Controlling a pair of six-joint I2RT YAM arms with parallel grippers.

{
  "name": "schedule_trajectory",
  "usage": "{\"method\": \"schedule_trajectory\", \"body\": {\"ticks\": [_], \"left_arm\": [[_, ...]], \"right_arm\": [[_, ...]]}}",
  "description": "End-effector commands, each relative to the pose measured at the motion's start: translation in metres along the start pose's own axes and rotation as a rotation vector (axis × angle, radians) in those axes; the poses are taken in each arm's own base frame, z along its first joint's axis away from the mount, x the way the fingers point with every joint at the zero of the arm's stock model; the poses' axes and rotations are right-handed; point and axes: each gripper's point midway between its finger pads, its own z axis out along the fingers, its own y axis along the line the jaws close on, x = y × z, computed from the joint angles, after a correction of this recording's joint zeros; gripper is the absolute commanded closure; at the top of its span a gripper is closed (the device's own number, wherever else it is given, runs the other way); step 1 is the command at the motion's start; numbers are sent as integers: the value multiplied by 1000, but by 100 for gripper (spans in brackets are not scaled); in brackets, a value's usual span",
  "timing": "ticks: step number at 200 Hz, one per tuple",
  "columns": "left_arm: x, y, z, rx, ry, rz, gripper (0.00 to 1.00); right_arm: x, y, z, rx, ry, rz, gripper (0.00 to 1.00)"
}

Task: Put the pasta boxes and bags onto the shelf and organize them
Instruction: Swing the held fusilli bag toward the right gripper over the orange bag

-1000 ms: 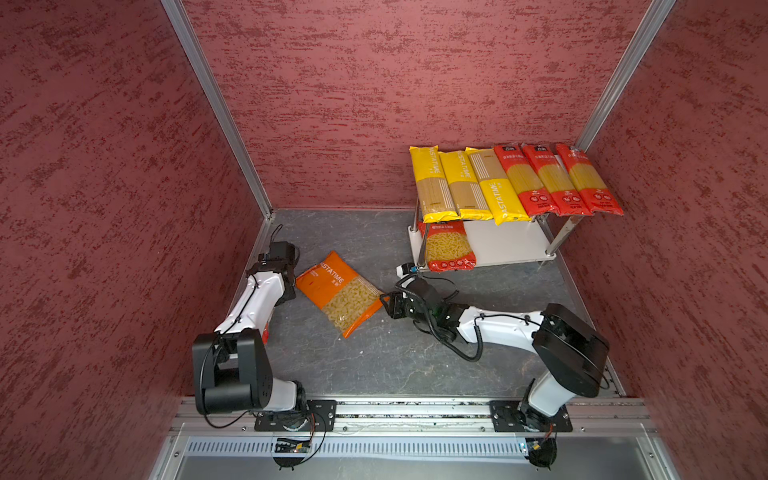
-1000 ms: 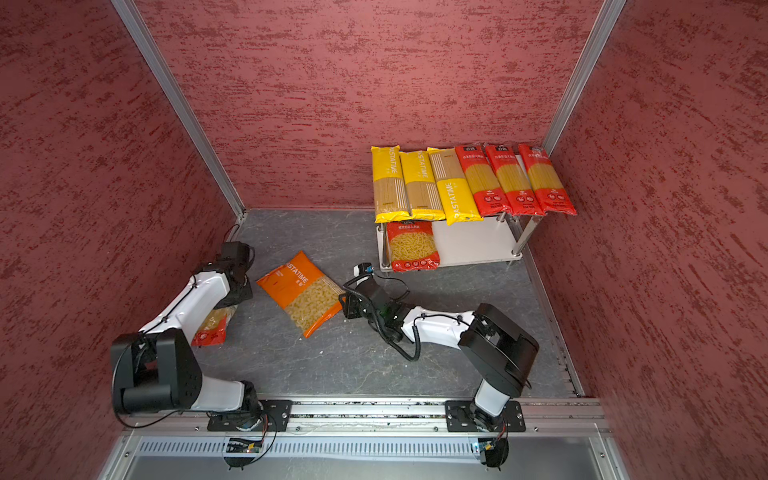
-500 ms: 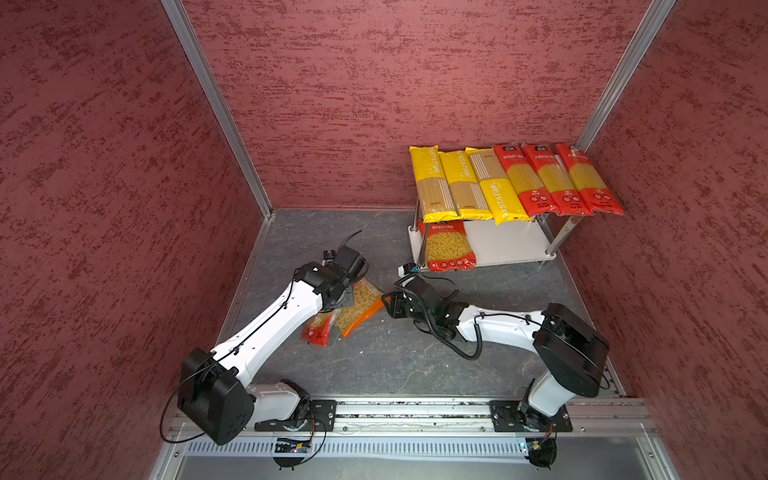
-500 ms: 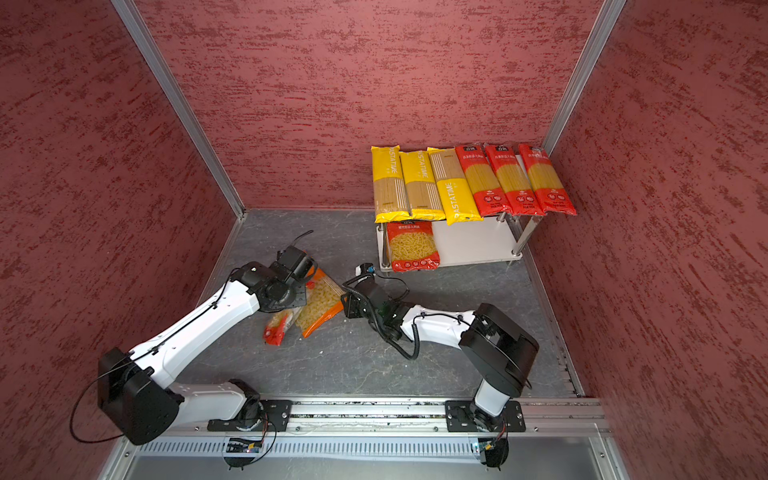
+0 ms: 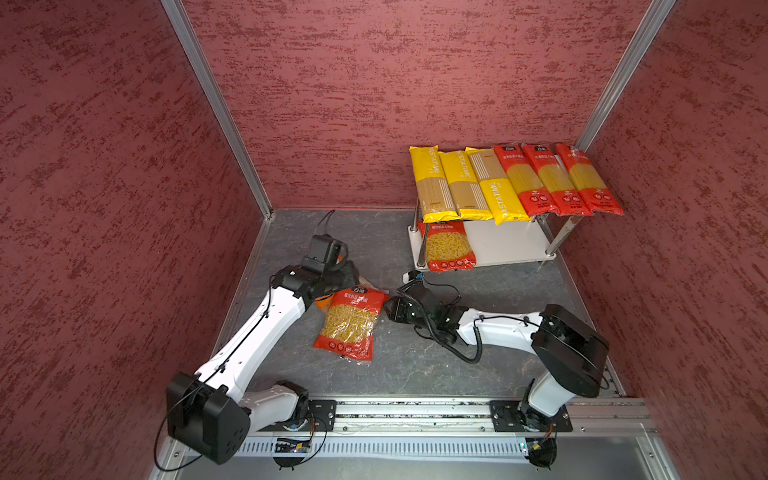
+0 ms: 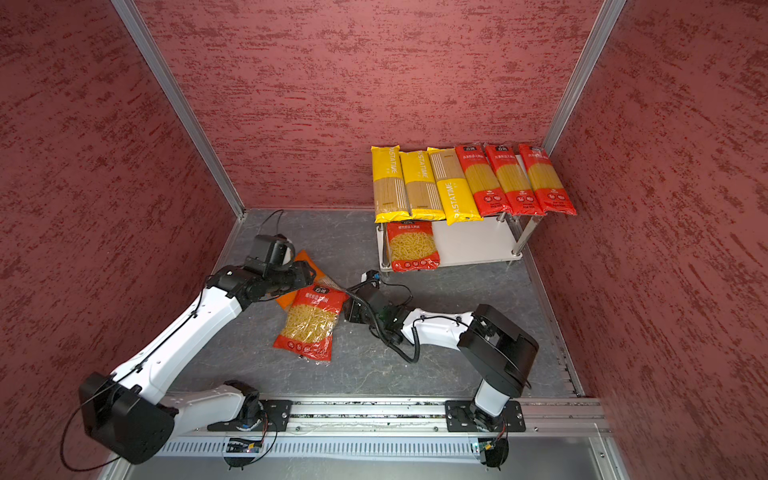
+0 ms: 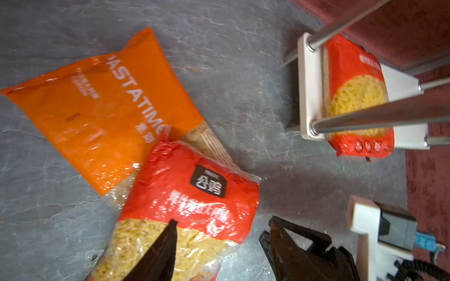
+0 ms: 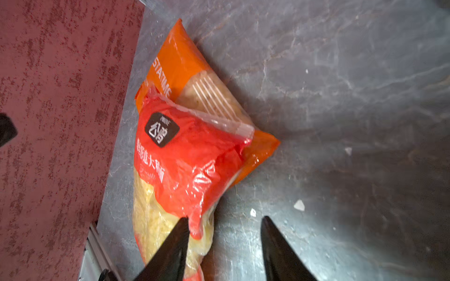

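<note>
A wide red short-pasta bag lies flat on the floor, its top edge overlapping an orange PASTATIME bag. My left gripper hovers open over the red bag's upper part, holding nothing. Next to that bag's top right corner, my right gripper is open and low, with one finger at the bag's edge. The shelf stands at the back right. Its top board carries three yellow spaghetti packs and three red ones. Another red short-pasta bag lies on the lower board's left end.
Red textured walls close in the grey floor on three sides, with metal corner posts. The arm bases sit on a rail along the front edge. The right part of the shelf's lower board is bare.
My left arm swung in from the far left wall with the red bag, laid it over the orange bag and opened. My right gripper stayed in place and opened slightly wider.
</note>
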Motion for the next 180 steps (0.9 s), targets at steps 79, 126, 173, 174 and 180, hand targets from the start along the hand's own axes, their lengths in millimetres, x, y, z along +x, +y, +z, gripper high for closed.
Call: {"method": "schedule_trajectory", "body": {"ticks": [79,126,173,174,180], "left_arm": [[92,98,54,-54,162,-217,37],[132,54,63,50,244,-187,55],[136,-3,52,204,273,-192,57],[136,-5,52,206,272,-190,56],[135,-11,49,220,274,-176,55]], "right_arm": [[32,51,51,-240,101,138,43],[24,48,40,-225,59,83,85],[20,-10,-19,-88,81,4,97],[20,-12,-21,-82,82,0,97],[18,-20,-30,-58,91,-24,98]]}}
